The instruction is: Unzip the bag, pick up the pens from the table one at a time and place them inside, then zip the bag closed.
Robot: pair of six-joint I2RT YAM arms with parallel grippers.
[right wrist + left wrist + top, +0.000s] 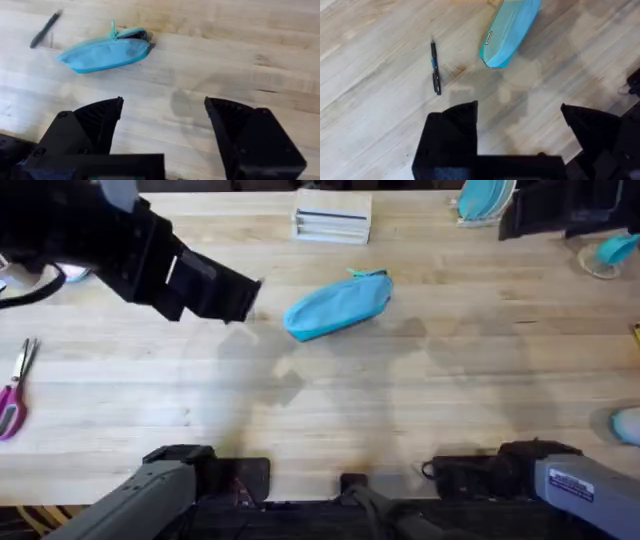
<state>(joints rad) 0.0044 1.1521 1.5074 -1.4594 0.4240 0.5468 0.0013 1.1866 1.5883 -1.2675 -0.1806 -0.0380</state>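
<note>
Lying flat mid-table, pencil pouch point(337, 305), teal zipper end looking partly open at 2 o'clock, probably ready for loading. Hovering with fingers spread wide and empty, left gripper point(519, 125), black pen point(435, 67) sitting at 11 o'clock from it. Also gaping wide, right gripper point(164, 117), pouch at 10 o'clock.

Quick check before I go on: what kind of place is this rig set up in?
Probably a lab or workshop bench set up for desk-tidying practice: a butcher-block table holding a pencil bag, scissors, a small compartmented tray and turquoise plates.
</note>
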